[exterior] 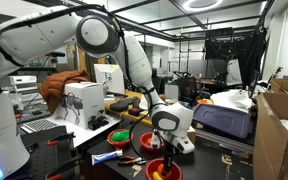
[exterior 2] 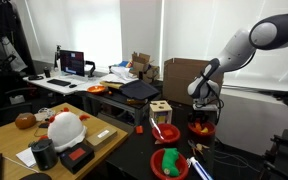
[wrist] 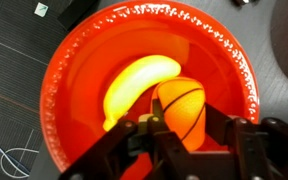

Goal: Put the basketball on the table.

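In the wrist view the small orange basketball [wrist: 181,108] sits between my gripper's [wrist: 180,125] two black fingers, which press on both its sides. It is inside the red bowl [wrist: 74,90], next to a yellow banana [wrist: 134,85]. In both exterior views the gripper [exterior: 165,140] [exterior 2: 202,110] points straight down into that red bowl [exterior: 165,169] [exterior 2: 200,129], which stands near the edge of the black-topped table [exterior 2: 134,155]. The ball itself is visible in the exterior views.
A wooden block [exterior 2: 161,110] and another red bowl holding something green [exterior 2: 171,163] stand on the table near the bowl. A white-and-orange rounded object [exterior 2: 64,128] rests on a light wooden board. Tools [exterior: 109,157] lie near the table edge. Carpet floor [wrist: 14,60] shows beside the bowl.
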You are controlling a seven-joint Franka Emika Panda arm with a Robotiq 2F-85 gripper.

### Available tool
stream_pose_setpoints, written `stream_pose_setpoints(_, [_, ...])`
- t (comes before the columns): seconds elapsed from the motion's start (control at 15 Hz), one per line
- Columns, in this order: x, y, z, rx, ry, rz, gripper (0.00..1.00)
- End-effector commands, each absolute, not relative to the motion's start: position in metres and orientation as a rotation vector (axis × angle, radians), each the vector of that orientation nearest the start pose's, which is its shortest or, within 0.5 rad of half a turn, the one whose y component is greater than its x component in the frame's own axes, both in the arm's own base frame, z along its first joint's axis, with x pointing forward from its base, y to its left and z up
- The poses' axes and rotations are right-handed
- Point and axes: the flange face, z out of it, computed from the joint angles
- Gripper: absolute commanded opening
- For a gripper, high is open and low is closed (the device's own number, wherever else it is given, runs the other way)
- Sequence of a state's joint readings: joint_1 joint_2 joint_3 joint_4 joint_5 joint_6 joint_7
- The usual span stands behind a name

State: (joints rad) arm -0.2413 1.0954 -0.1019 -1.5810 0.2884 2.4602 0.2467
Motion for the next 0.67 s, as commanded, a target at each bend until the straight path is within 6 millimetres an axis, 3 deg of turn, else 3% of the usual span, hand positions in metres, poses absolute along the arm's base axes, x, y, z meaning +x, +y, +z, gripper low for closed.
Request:
stream_pose_setpoints(0.0, [0.593, -0.214, -0.012, -2.784, 1.182, 0.303, 0.10])
stream_pose_setpoints(0.27, [0.592, -0.216, 0.017, -2.785, 1.156, 0.232, 0.03])
stream_pose_setpoints(0.6, [0.597, -0.203, 0.078, -2.799, 0.976, 0.119, 0.06])
